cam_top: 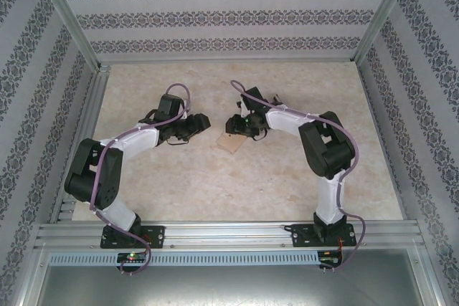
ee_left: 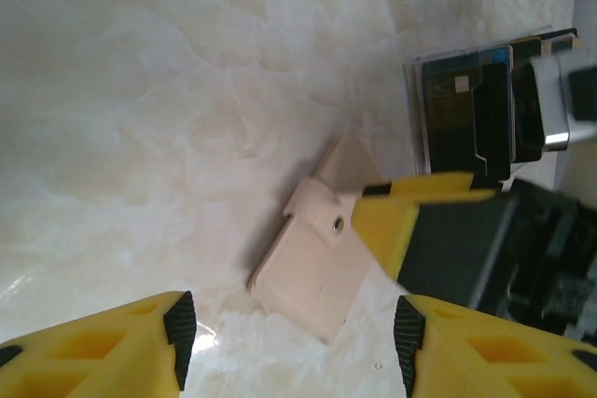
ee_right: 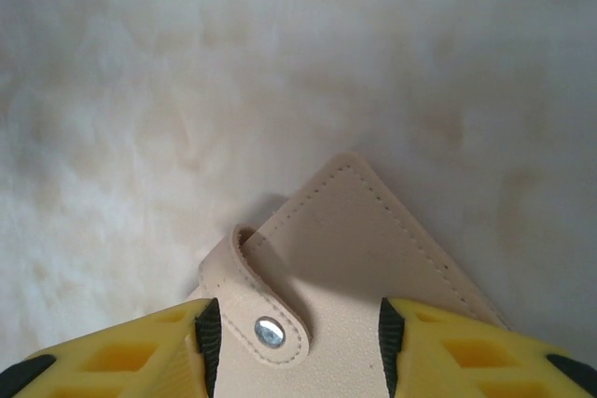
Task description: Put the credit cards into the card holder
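The beige card holder [cam_top: 231, 142] lies flat on the marbled table between the two arms, its snap strap fastened. In the right wrist view the card holder [ee_right: 373, 258] runs under my right gripper [ee_right: 298, 333], whose open fingers stand over its strap end, one on each side of the snap. My left gripper [ee_left: 291, 328] is open and empty, with the card holder [ee_left: 312, 272] just ahead of its fingertips. A small stack of dark credit cards [ee_left: 462, 104] lies further off, partly covered by the right arm. Viewed from above, the left gripper [cam_top: 197, 125] and right gripper [cam_top: 235, 125] face each other.
The right gripper's yellow finger [ee_left: 410, 221] overlaps the holder's far edge in the left wrist view. Patterned walls and a metal frame [cam_top: 72, 26] enclose the table. Bare tabletop [cam_top: 215, 184] stretches towards the arm bases.
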